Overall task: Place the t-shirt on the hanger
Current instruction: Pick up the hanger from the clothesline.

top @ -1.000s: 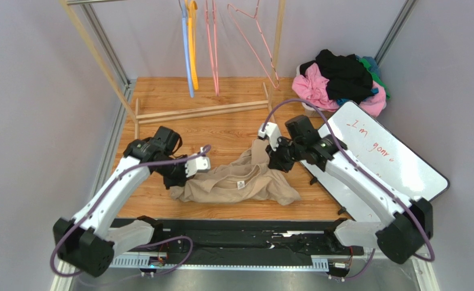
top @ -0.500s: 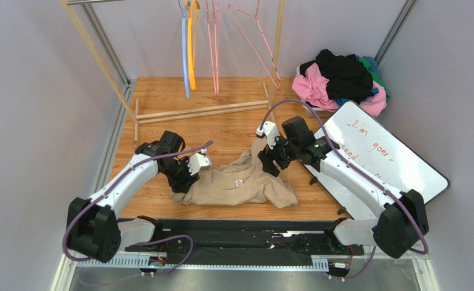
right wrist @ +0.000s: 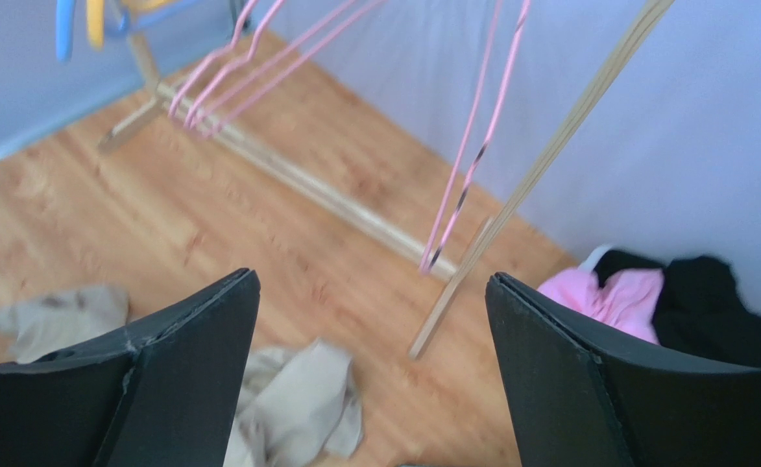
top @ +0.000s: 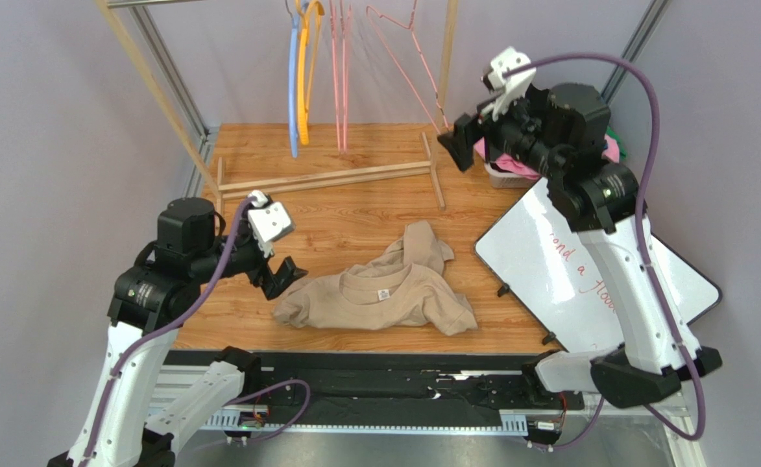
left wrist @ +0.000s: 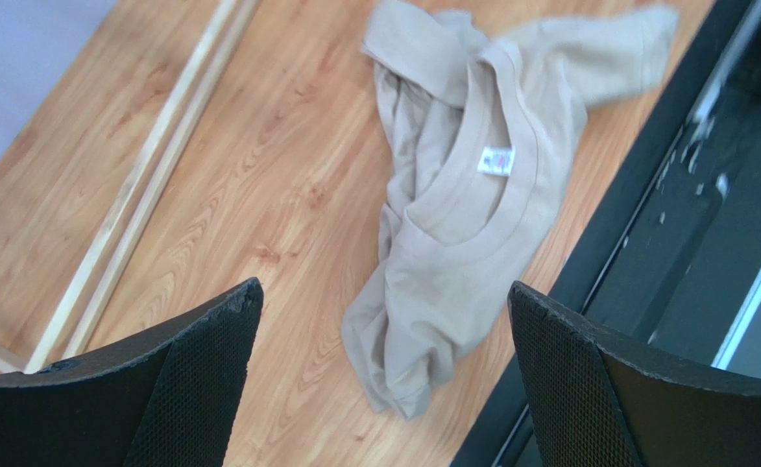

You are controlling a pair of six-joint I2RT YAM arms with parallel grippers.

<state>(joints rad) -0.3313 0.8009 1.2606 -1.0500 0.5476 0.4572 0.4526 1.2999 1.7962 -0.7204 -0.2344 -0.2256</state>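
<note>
**A:** On the wooden table (top: 355,219), where's the t-shirt (top: 379,297)?

**B:** Crumpled near the front edge. The left wrist view shows its white label; the left gripper (left wrist: 384,302) has its jaws wide apart and empty.

**A:** And the right gripper (right wrist: 369,282)?

**B:** High by the rack (top: 335,178), jaws apart and empty. Its camera frames the pink hanger (right wrist: 462,185).

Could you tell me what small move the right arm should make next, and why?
Probably ease the right gripper forward onto the nearest pink wire hanger and close on it. Its jaws stand open and empty, that hanger hangs from the rack just ahead, and the t-shirt lies loose on the table, so a hanger is needed first.
</note>
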